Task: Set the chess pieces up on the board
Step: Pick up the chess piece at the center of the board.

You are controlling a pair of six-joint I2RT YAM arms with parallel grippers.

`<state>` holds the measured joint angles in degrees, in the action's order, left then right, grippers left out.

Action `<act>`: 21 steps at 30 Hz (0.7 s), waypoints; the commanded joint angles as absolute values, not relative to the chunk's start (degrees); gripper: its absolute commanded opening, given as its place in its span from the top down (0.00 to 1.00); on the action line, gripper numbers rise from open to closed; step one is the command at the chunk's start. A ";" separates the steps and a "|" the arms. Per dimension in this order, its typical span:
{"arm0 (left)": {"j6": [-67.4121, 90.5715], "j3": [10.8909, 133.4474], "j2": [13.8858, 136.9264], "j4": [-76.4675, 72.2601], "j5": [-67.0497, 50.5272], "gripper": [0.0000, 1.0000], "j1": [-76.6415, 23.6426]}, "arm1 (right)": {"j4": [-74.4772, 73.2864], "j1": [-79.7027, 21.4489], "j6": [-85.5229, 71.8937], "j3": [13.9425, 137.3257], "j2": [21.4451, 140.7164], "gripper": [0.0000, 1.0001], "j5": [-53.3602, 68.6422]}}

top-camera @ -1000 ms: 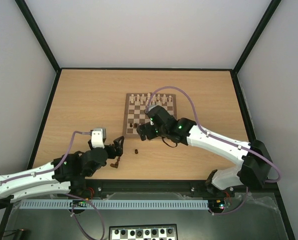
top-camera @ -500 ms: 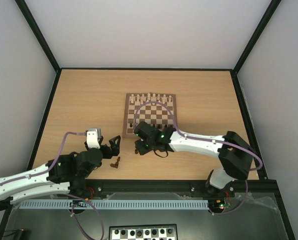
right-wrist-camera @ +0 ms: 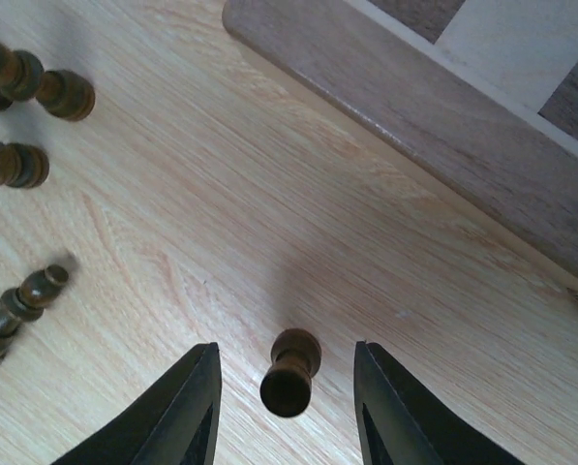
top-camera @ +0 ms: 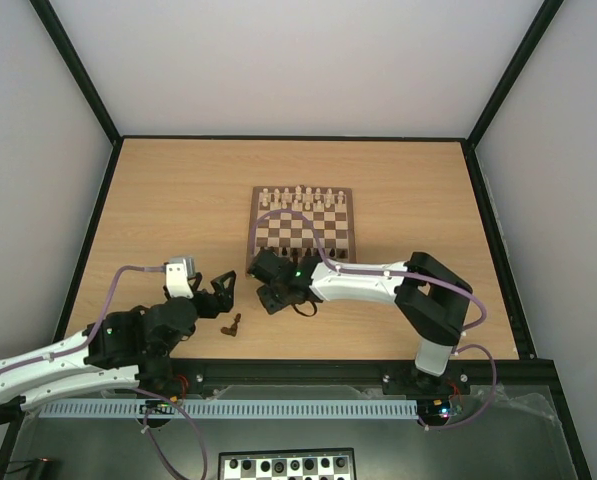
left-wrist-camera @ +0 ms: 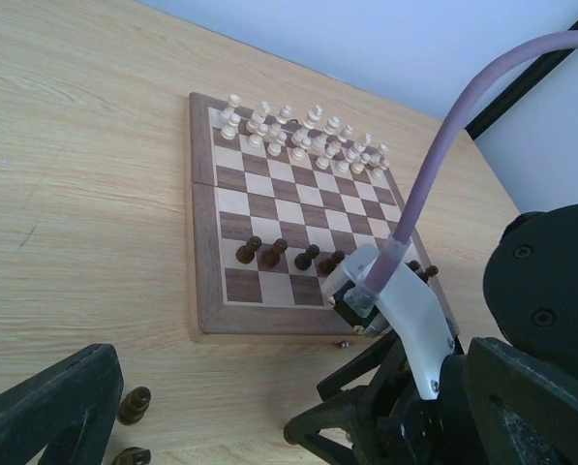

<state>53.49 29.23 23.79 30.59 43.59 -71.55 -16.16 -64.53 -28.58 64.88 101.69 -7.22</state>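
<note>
The board (top-camera: 303, 232) lies mid-table, with pale chessmen along its far rows and a few dark pawns (left-wrist-camera: 269, 254) on a near row. My right gripper (top-camera: 269, 297) is low over the table by the board's near left corner. In the right wrist view a dark pawn (right-wrist-camera: 290, 373) stands upright between the fingers (right-wrist-camera: 187, 412), with a gap on each side; the right gripper (right-wrist-camera: 287, 351) is partly open and closing. More dark chess pieces (right-wrist-camera: 37, 87) lie loose to the left. My left gripper (top-camera: 223, 295) is open, with nothing in it, beside two loose dark pieces (top-camera: 234, 325).
The board's brown border (right-wrist-camera: 414, 107) runs just beyond the right gripper. In the left wrist view the right arm's white wrist camera (left-wrist-camera: 405, 305) and purple cable (left-wrist-camera: 443, 145) are close in front. A black-and-white board (top-camera: 288, 465) sits below the table's front edge.
My right arm has swung off the board to the table by its near left corner, and its jaws have narrowed around the standing pawn. The left arm has drawn back slightly.
</note>
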 commanded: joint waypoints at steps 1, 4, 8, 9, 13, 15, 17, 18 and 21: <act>53.97 29.18 22.85 31.63 44.91 0.00 -71.16 | -19.66 -65.11 -28.92 67.20 103.57 0.63 -9.04; 53.83 29.05 22.60 31.64 44.91 0.01 -71.17 | -20.01 -65.23 -28.83 67.88 104.56 0.67 -9.47; 53.74 29.09 22.59 31.53 44.86 0.01 -71.11 | -20.37 -65.30 -28.74 68.36 105.32 0.70 -9.84; 53.78 29.09 22.54 31.48 44.83 0.01 -71.16 | -20.51 -65.37 -28.78 68.38 105.36 0.70 -9.84; 53.69 29.04 22.58 31.47 44.82 0.01 -71.16 | -20.94 -65.31 -28.90 68.38 105.39 0.74 -10.17; 53.56 29.05 22.59 31.34 44.82 0.01 -71.16 | -21.18 -65.41 -28.99 68.25 105.22 0.78 -10.24; 53.38 29.09 22.72 31.18 44.82 0.01 -71.18 | -21.51 -65.39 -29.05 68.28 105.04 0.81 -10.37; 53.28 29.09 22.80 31.12 44.82 0.01 -71.13 | -21.72 -65.53 -29.09 68.25 104.93 0.82 -10.44; 52.97 29.18 23.02 30.78 44.82 0.01 -71.17 | -22.06 -65.56 -29.09 68.20 104.71 0.81 -10.52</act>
